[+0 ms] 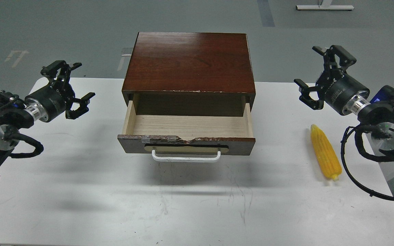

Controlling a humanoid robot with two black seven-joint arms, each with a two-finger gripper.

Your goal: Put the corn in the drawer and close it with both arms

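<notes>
A yellow corn (325,152) lies flat on the white table at the right, its tapered end pointing away from me. The drawer (187,125) stands pulled out of the dark wooden cabinet (188,61), its pale wood inside bare, with a white bar handle (186,157) on the chipped front. My right gripper (323,73) hovers open above and just behind the corn, apart from it. Left of the drawer, my left gripper (69,85) hangs open over the table with nothing between its fingers.
The white table (183,205) stretches wide in front of the drawer. Its right edge runs close past the corn, and my right arm's black cable (351,171) loops down beside the cob. Grey floor lies behind the cabinet.
</notes>
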